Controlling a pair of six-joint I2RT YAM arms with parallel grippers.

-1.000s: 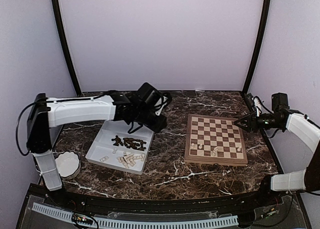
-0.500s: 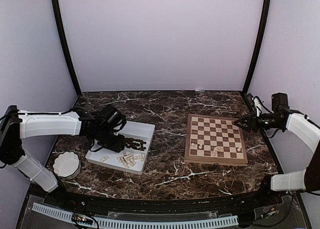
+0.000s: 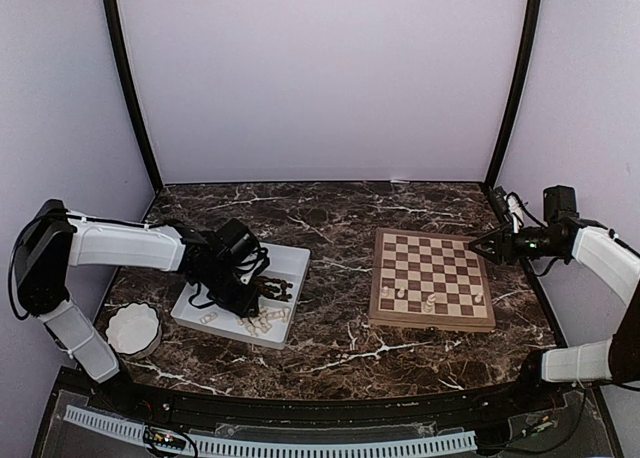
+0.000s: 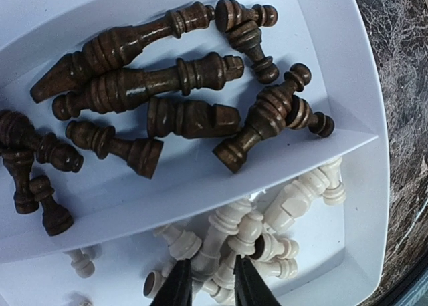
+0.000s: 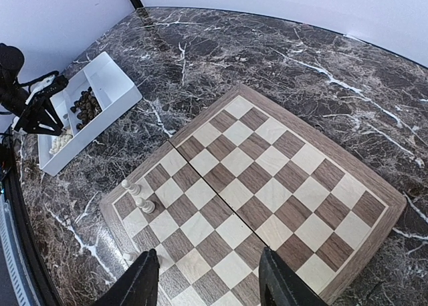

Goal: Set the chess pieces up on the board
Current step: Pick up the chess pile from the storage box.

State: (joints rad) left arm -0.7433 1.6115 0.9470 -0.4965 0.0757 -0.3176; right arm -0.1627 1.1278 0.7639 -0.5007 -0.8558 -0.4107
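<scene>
Pale cream pieces [image 4: 231, 236] lay heaped under the left end effector [image 4: 210, 287].
The heap filled the six o'clock half of the white tray [image 4: 321, 25], at nine o'clock on the counter [image 3: 340, 218]. The fingers stood narrowly apart astride one piece; whether they clamped it could not be told. The pick probably called for closing squarely across a single stem, then lifting straight so neighbours stayed put. The right end effector [image 5: 210, 282], fingers wide apart and empty, hovered over the board [image 5: 267, 179] at three o'clock.
</scene>
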